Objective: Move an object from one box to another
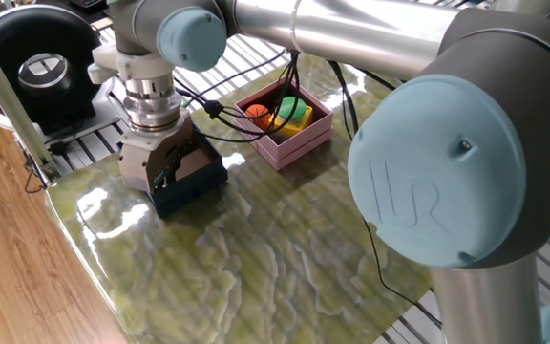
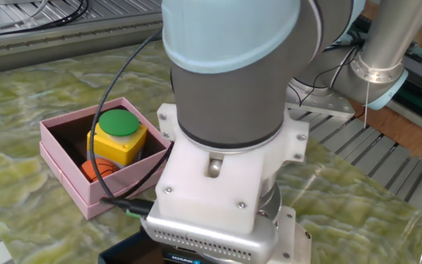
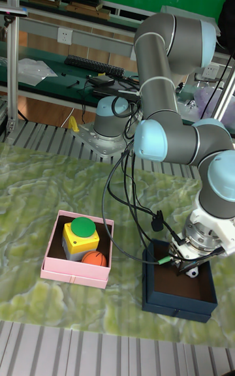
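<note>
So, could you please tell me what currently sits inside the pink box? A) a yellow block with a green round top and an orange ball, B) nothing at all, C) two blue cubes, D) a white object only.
A: the pink box holds a yellow block with a green round top and an orange ball beside it, as the other fixed view also shows.
</note>
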Controlling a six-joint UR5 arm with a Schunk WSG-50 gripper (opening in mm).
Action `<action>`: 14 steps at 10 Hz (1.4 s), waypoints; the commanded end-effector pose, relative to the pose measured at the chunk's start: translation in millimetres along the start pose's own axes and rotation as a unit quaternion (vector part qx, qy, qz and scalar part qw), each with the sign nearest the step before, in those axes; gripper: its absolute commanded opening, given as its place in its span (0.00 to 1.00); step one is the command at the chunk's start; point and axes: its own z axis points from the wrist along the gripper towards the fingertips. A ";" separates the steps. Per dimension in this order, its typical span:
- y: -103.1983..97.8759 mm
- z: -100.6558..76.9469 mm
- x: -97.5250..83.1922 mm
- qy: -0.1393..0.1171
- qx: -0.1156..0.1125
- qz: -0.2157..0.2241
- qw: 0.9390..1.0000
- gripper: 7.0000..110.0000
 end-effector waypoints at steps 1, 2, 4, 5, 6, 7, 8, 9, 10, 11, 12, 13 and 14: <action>-4.1 -16.3 -1.6 0.005 0.001 -0.001 1.000 0.00; -5.8 -19.5 -1.5 0.007 0.001 -0.002 1.000 0.00; -15.1 -24.1 -2.3 0.011 0.016 -0.006 1.000 0.00; -13.0 -24.8 -3.5 0.010 0.013 -0.007 1.000 0.00; -7.2 -24.9 -3.2 0.011 0.003 -0.007 1.000 0.00; -0.8 -24.9 -6.2 0.004 -0.010 -0.016 1.000 0.00; 7.1 -24.7 -11.2 -0.007 -0.025 -0.027 0.999 0.00; 8.2 -23.9 -14.2 -0.013 -0.027 -0.035 0.999 0.00; 7.9 -20.9 -15.7 -0.015 -0.024 -0.043 0.999 0.36; 7.0 -16.1 -16.0 -0.015 -0.015 -0.045 0.999 0.36; 8.4 -10.6 -16.1 -0.016 -0.011 -0.042 0.999 0.36; 8.5 -9.0 -16.0 -0.016 -0.010 -0.041 0.999 0.36; 7.2 -9.2 -15.3 -0.015 -0.008 -0.040 0.999 0.36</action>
